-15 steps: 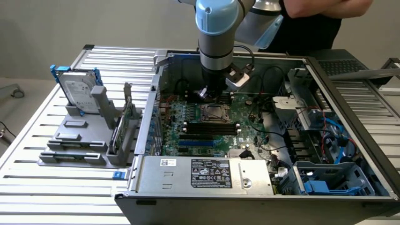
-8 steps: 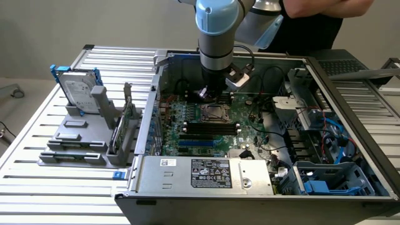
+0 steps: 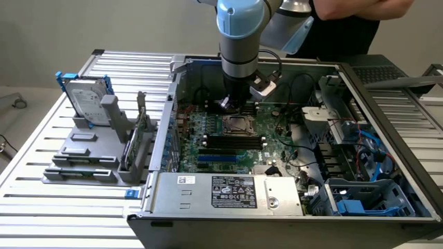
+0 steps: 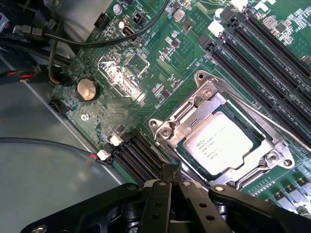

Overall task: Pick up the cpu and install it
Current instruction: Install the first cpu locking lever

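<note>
Fingers [image 4: 165, 194] pinched shut, holding nothing, just beside the socket [image 4: 208, 91]. Cpu [image 4: 221, 143] already lying inside it, near the middle of the green board [image 4: 160, 73]. Looks put in; cannot tell if locked.

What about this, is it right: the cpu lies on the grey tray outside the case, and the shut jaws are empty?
No. The cpu lies in the metal-framed socket on the motherboard, as the wrist view shows, not on the grey tray. The shut jaws are indeed empty.
</note>
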`<action>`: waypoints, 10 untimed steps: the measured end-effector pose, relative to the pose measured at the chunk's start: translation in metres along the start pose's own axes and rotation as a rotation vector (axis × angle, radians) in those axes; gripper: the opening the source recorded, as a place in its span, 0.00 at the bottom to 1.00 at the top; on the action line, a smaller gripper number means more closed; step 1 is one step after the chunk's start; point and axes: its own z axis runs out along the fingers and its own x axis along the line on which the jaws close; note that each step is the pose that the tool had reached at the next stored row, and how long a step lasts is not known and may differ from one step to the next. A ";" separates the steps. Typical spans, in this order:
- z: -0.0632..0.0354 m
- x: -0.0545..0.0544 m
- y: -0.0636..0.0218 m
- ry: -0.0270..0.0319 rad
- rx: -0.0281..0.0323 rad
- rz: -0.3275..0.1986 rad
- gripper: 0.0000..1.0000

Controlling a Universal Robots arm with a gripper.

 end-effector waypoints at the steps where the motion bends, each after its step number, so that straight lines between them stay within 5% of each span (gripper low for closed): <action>1: -0.0011 0.000 -0.0002 0.0001 -0.0001 0.000 0.11; 10: -0.0107 -0.008 -0.0106 0.0010 -0.0008 0.000 0.11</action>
